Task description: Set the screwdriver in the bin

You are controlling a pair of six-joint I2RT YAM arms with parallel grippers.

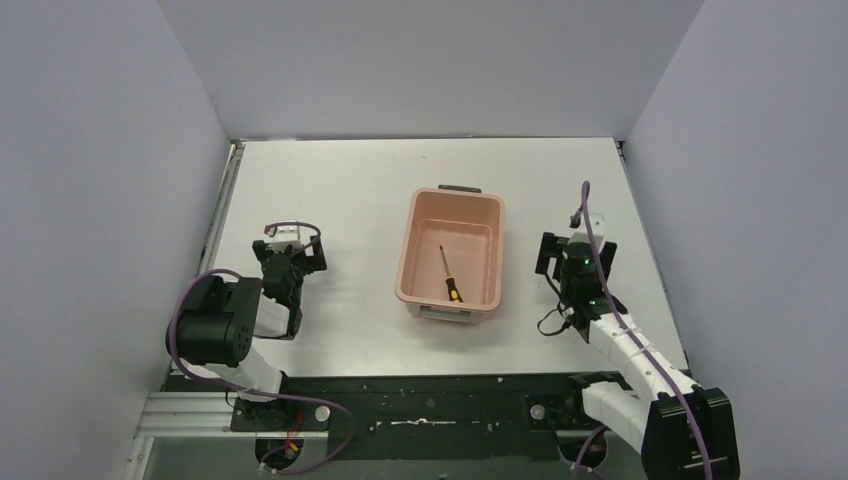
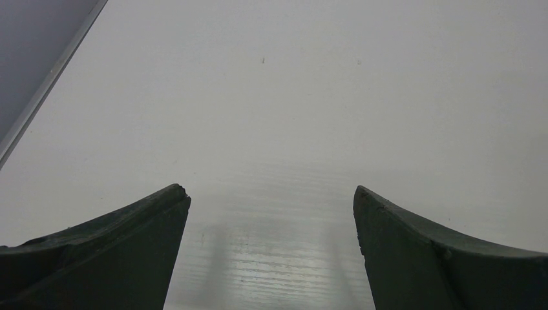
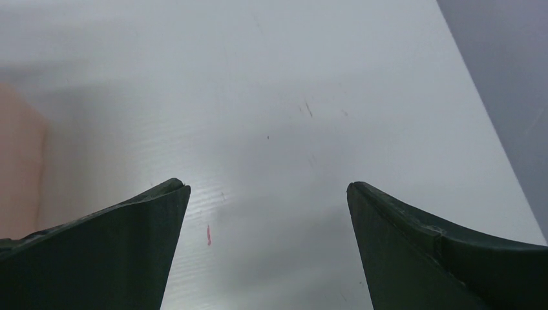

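The salmon-pink bin [image 1: 488, 214] stands in the middle of the white table. The small screwdriver [image 1: 448, 273], with a thin metal shaft and a yellow-and-black handle, lies on the bin's floor with its handle toward the near end. My left gripper [image 1: 288, 258] is open and empty, low over the table left of the bin; its wrist view [image 2: 271, 190] shows only bare table between the fingers. My right gripper [image 1: 574, 250] is open and empty, right of the bin. In its wrist view [image 3: 268, 187] a blurred edge of the bin [image 3: 16, 161] shows at the left.
Grey walls close in the table on the left, back and right. A metal rail [image 1: 225, 205] runs along the table's left edge. A small red mark [image 3: 208, 234] is on the table below the right gripper. The arm bases and cables sit at the near edge.
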